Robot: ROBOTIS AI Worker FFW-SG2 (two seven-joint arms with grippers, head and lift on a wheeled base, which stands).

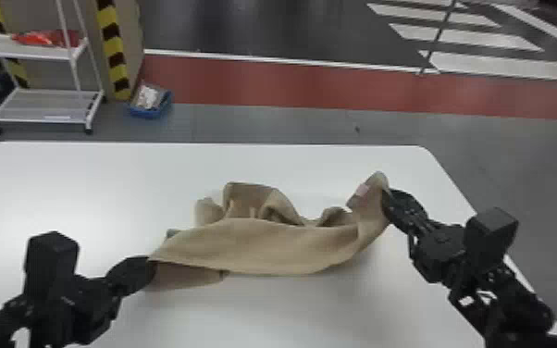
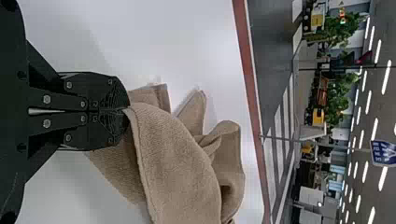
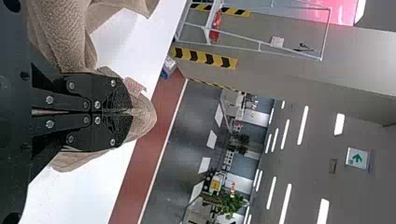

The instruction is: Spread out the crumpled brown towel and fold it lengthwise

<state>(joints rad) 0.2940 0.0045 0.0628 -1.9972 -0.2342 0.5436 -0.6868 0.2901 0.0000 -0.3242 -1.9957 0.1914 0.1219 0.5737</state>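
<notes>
The brown towel (image 1: 273, 245) hangs between both grippers, its near edge lifted and its rear part bunched in folds on the white table. At its left corner is my left gripper (image 1: 149, 270); at its raised right corner, beside a small pale tag, is my right gripper (image 1: 387, 203). In the left wrist view my left gripper (image 2: 125, 110) is shut on a corner of the towel (image 2: 173, 163), more cloth drooping behind. The right wrist view has my right gripper (image 3: 128, 112) shut on the towel (image 3: 60, 32), a rounded bit of cloth poking past the fingertips.
The white table (image 1: 83, 180) extends around the towel on all sides. Beyond its far edge, on the floor, stand a white shelf cart (image 1: 46, 104) and a blue bin (image 1: 150, 104) at the left.
</notes>
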